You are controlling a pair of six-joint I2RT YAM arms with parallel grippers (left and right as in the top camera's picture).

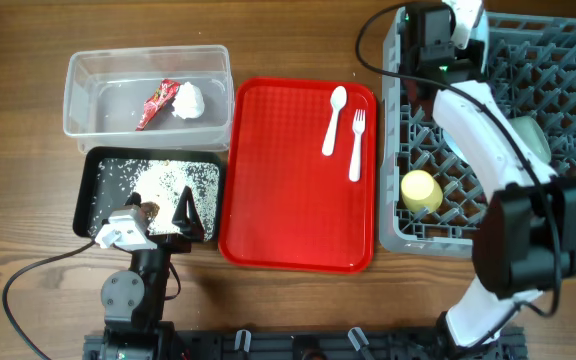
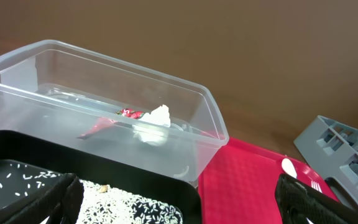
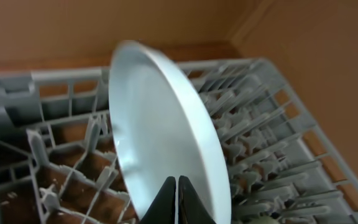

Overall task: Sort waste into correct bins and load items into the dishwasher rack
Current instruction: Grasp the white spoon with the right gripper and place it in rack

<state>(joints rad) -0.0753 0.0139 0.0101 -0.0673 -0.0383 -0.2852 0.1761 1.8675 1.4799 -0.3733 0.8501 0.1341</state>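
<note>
My right gripper (image 3: pixel 177 193) is shut on the rim of the light-blue plate (image 3: pixel 160 124) and holds it upright on edge over the grey dishwasher rack (image 3: pixel 266 137); from overhead it is at the rack's far left corner (image 1: pixel 455 25). The yellow cup (image 1: pixel 420 190) and a pale green bowl (image 1: pixel 534 138) sit in the rack (image 1: pixel 568 60). My left gripper (image 1: pixel 163 215) is open and empty above the black tray (image 1: pixel 82 200), which holds rice crumbs (image 1: pixel 168 180). The red sachet (image 1: pixel 156 103) and the tissue ball (image 1: pixel 189 100) lie in the clear tub (image 1: pixel 76 115). The light-blue bowl is partly in view in the rack, under my right arm.
The flat red serving tray (image 1: pixel 288 200) lies between the bins and the rack, with the white spoon (image 1: pixel 334 118) and fork (image 1: pixel 356 145) on its far right part. My right arm stretches over the rack's left side. A black cable runs along the front left.
</note>
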